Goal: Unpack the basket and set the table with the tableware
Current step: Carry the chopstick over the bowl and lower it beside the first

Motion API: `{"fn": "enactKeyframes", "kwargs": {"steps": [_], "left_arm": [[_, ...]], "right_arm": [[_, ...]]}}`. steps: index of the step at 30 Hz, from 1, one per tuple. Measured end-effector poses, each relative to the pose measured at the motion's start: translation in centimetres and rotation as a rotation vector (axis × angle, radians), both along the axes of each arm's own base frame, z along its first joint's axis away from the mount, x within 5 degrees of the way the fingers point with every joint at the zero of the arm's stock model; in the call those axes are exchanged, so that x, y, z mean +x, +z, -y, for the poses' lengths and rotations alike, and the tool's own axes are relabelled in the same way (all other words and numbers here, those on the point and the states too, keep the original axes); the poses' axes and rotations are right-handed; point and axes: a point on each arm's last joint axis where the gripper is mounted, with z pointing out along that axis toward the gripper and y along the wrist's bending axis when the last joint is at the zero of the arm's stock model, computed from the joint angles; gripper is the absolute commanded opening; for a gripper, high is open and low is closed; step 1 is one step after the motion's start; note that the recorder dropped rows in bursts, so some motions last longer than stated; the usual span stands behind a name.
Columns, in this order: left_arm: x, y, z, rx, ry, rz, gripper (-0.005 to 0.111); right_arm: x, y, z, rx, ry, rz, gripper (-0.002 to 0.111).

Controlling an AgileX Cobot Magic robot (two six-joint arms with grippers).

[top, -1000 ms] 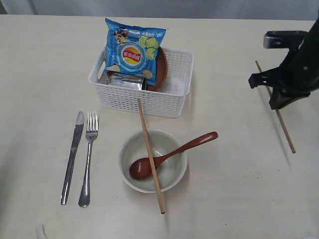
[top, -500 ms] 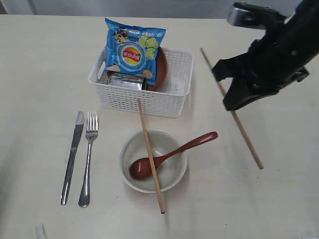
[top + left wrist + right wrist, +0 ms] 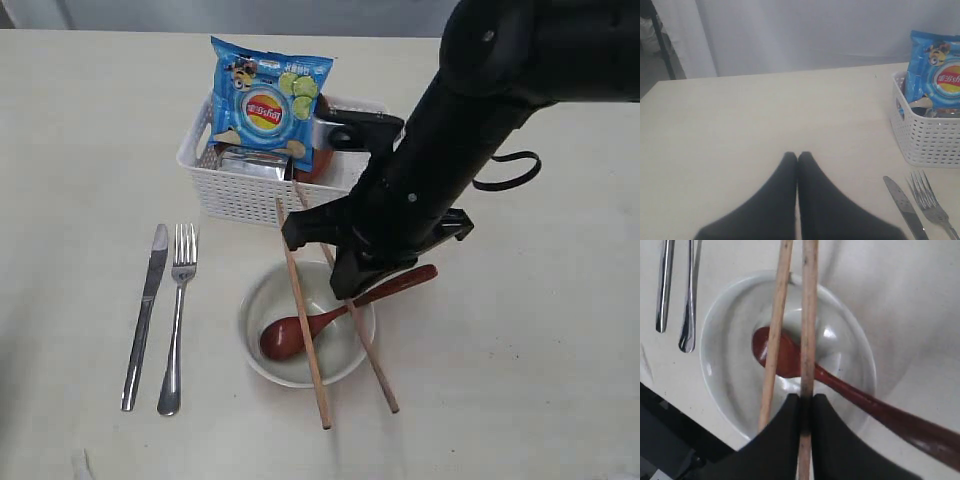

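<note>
My right gripper [image 3: 806, 399] is shut on a wooden chopstick [image 3: 808, 325] and holds it over the off-white bowl [image 3: 262, 300]. The other chopstick [image 3: 301, 312] lies across that bowl, beside the reddish-brown spoon [image 3: 300, 330] resting in it. The held chopstick [image 3: 375, 370] slants down past the bowl's right rim. Knife [image 3: 145, 312] and fork [image 3: 176, 315] lie side by side left of the bowl. The white basket [image 3: 250, 195] behind holds the steel cup [image 3: 250, 162] and the brown plate [image 3: 322, 135]. My left gripper [image 3: 798, 156] is shut and empty above the bare table [image 3: 765, 115].
A blue chip bag [image 3: 268, 100] stands in the basket, leaning on its back rim. My right arm [image 3: 450, 150] reaches across the basket's right end and the bowl. The table's far edge [image 3: 790, 72] meets a grey wall.
My right arm swept in from the far right toward the middle, carrying the chopstick from the table's right side to over the bowl. Everything else stayed put.
</note>
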Motion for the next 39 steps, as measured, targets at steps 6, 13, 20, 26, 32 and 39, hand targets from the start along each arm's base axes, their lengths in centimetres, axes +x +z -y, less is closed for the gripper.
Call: {"fn": "enactKeyframes", "kwargs": {"steps": [6, 13, 20, 26, 32, 39], "left_arm": [[0.0, 0.0, 0.0, 0.0, 0.0, 0.0, 0.0], [0.0, 0.0, 0.0, 0.0, 0.0, 0.0, 0.0], [0.0, 0.0, 0.0, 0.0, 0.0, 0.0, 0.0], [0.0, 0.0, 0.0, 0.0, 0.0, 0.0, 0.0], [0.0, 0.0, 0.0, 0.0, 0.0, 0.0, 0.0], [0.0, 0.0, 0.0, 0.0, 0.0, 0.0, 0.0]], "right_arm": [[0.5, -0.9, -0.4, 0.005, -0.023, 0.013, 0.0], [-1.3, -0.9, -1.5, -0.009, 0.083, -0.032, 0.0], [-1.7, -0.9, -2.1, 0.001, 0.1, -0.016, 0.0], [-1.6, -0.9, -2.1, -0.004, 0.093, -0.004, 0.0], [-0.9, -1.3, -1.3, -0.105, 0.029, 0.045, 0.0], [-0.8, -1.2, -1.5, -0.087, -0.035, 0.041, 0.0]]}}
